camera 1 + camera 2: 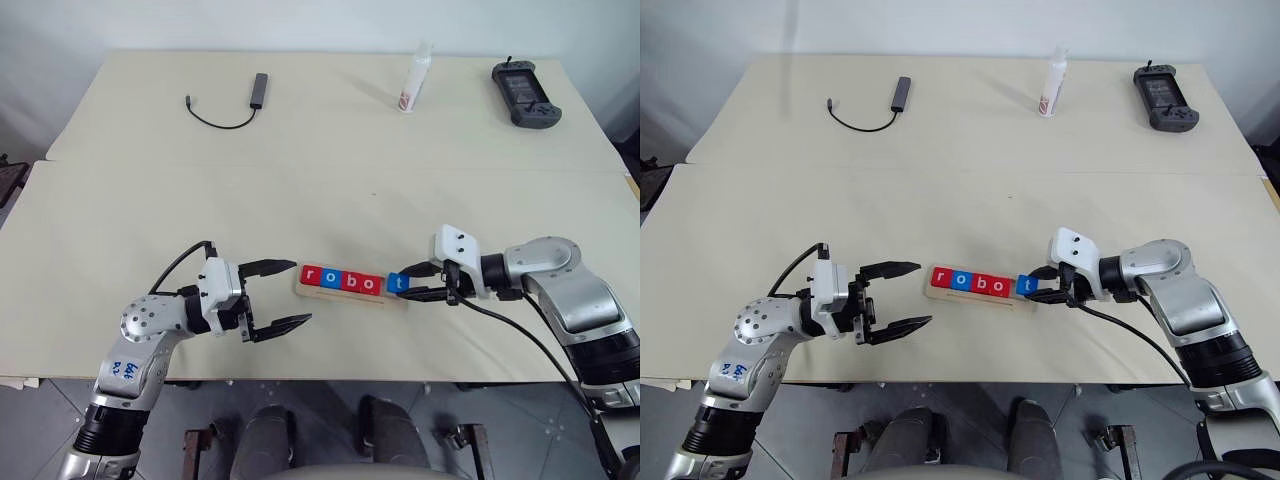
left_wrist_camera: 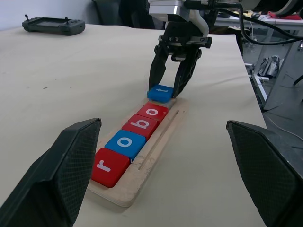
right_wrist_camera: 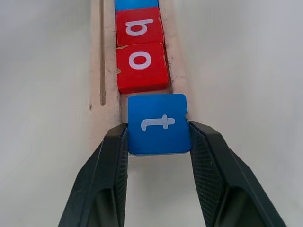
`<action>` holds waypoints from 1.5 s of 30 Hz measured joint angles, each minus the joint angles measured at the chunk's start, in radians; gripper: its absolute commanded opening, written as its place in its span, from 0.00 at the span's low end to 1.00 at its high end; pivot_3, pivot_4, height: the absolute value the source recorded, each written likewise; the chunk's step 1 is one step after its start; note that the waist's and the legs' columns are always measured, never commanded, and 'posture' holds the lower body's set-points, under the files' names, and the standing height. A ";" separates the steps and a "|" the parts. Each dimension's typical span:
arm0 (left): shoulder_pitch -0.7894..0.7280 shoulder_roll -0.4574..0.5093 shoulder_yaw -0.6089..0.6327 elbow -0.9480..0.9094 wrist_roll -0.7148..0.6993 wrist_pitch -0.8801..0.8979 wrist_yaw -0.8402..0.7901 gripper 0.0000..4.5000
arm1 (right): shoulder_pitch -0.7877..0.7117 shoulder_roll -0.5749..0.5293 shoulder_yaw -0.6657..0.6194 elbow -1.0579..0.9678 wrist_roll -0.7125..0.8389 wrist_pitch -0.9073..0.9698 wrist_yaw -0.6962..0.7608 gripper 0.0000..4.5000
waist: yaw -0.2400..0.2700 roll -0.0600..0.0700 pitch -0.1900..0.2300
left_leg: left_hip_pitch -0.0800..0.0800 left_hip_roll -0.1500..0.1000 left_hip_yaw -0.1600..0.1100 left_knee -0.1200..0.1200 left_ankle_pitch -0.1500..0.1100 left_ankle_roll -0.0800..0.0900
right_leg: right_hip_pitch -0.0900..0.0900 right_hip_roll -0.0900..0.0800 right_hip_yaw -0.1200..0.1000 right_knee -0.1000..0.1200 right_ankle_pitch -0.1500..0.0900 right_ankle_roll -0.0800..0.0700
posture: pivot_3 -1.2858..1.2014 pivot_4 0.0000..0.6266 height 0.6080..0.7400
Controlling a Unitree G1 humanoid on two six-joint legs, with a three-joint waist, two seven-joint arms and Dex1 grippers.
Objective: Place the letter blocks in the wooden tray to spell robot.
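The wooden tray (image 1: 345,296) lies near the table's front edge. Four letter blocks sit in it in a row: red r (image 1: 310,274), blue o (image 1: 329,277), red b (image 1: 349,280) and red o (image 1: 370,284). The blue t block (image 3: 158,124) is at the tray's right end, just past the red o and slightly tilted. My right gripper (image 1: 413,284) is shut on it from the right, one finger on each side. My left gripper (image 1: 300,291) stands open by the tray's left end, its fingers (image 2: 71,161) apart from the tray and holding nothing.
At the back of the table lie a grey USB hub with a black cable (image 1: 258,90), a white bottle (image 1: 414,80) and a black handheld controller (image 1: 525,95). A seam (image 1: 330,165) crosses the table. The table's front edge (image 1: 330,380) runs just below the tray.
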 measured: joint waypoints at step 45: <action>-0.023 0.084 0.073 0.119 -0.013 0.014 -0.063 1.00 | 0.345 -0.048 -0.329 -0.146 0.163 -0.088 -0.033 0.99 | 0.010 0.000 0.000 | 0.000 0.000 0.000 0.000 0.000 0.000 | 0.000 0.000 0.000 -0.001 0.000 0.000 | 0.52 0.24 1.00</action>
